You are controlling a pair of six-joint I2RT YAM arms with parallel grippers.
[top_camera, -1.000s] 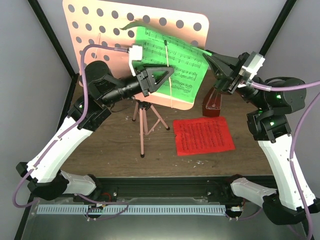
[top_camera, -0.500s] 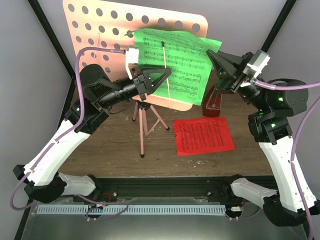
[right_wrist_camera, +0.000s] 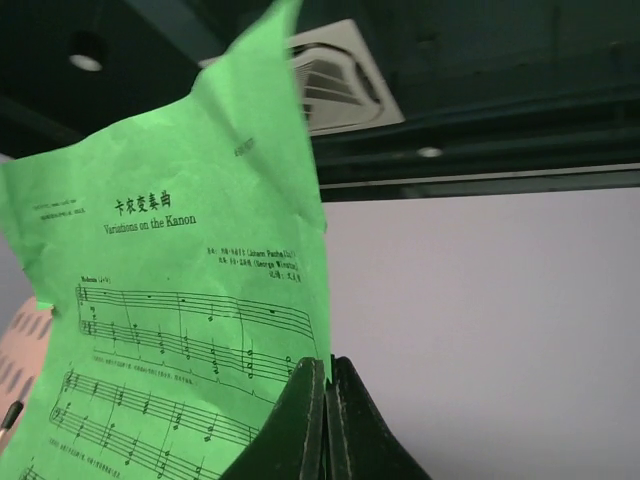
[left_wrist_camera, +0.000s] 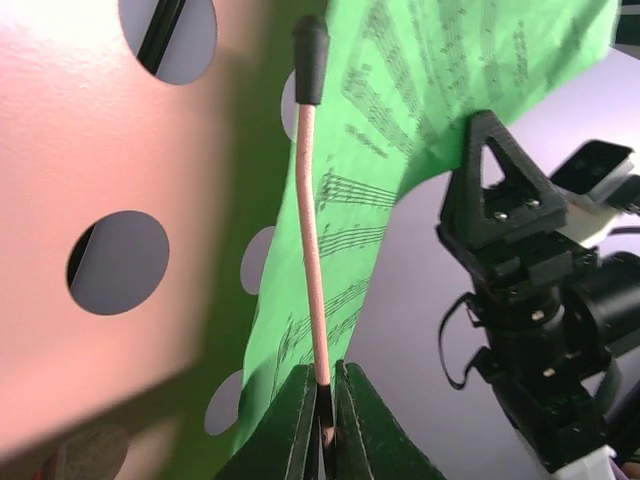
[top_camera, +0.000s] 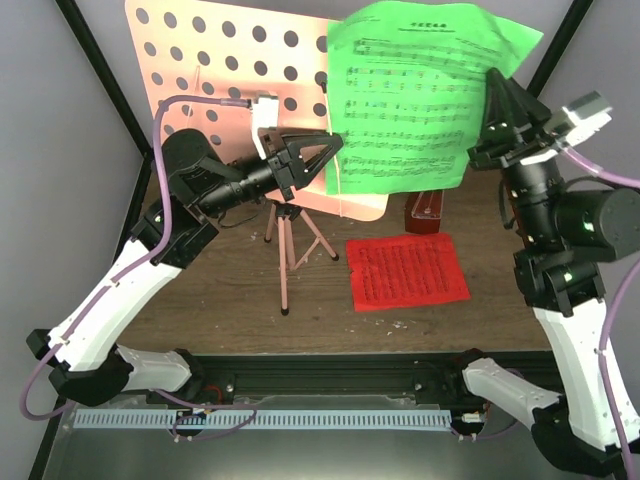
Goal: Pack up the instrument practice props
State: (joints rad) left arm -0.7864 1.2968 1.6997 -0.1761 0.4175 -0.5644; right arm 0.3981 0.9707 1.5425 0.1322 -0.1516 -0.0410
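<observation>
The pink music stand's hole-dotted desk (top_camera: 200, 60) stands at the back on its tripod (top_camera: 285, 250). My left gripper (top_camera: 335, 148) is shut on the stand's thin pink page-holder arm (left_wrist_camera: 311, 250), black-tipped, and holds it off the desk (left_wrist_camera: 100, 150); its jaws (left_wrist_camera: 325, 385) pinch the arm's middle. My right gripper (top_camera: 497, 90) is shut on the right edge of the green music sheet (top_camera: 420, 100) and holds it up in the air, in front of the desk's right side. The sheet hangs from the shut jaws (right_wrist_camera: 327, 375) in the right wrist view (right_wrist_camera: 180, 330). The red sheet (top_camera: 407, 270) lies flat on the table. The reddish-brown metronome (top_camera: 425, 212) stands behind it, partly hidden.
Dark frame posts run up the back corners (top_camera: 555, 50). Grey walls close in left and right. The wooden table (top_camera: 200, 300) lies in front of the tripod. The arm bases and a rail (top_camera: 320, 385) sit at the near edge.
My right gripper has lifted the green sheet up and to the right, off the stand's desk. My left gripper has stayed on the page-holder arm, hardly moving.
</observation>
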